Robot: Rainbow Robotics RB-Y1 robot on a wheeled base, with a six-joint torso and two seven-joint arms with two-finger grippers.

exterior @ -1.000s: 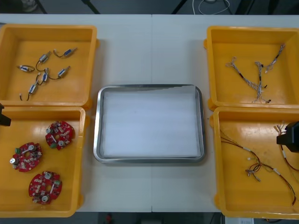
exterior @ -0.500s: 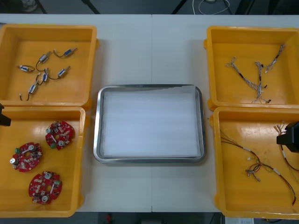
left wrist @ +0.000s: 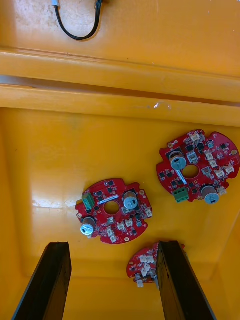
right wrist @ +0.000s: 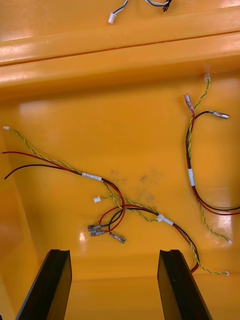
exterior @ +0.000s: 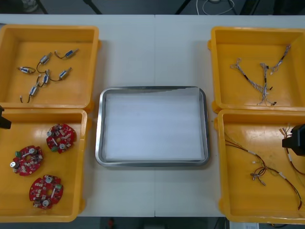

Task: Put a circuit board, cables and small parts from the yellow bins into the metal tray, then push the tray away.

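- Red circuit boards (left wrist: 114, 211), three of them, lie face up on the floor of the near left bin (left wrist: 45, 165), under the left gripper (left wrist: 112, 245). Its fingers stand apart and hold nothing. One board lies just beyond the fingertips, a second (left wrist: 145, 265) lies between them against one finger, and the third (left wrist: 197, 166) is farther off. They are round, so they have no long axis.
- Red and yellow cables (right wrist: 125, 210) lie loose on the floor of the near right bin (right wrist: 55, 115), under the right gripper (right wrist: 114, 252), which is also spread and empty. One bundle slants across the gap just beyond the fingertips. Another (right wrist: 191, 170) stretches away from them.
- Seen from above, the metal tray (exterior: 98, 129) is white inside and sits between the yellow bins (exterior: 93, 33), its long side across the table (exterior: 152, 47). The left gripper is at the left edge and the right gripper is at the right edge over the cables. Small metal parts (exterior: 45, 71) lie in the far left bin, and blue and white cables (exterior: 262, 78) in the far right.
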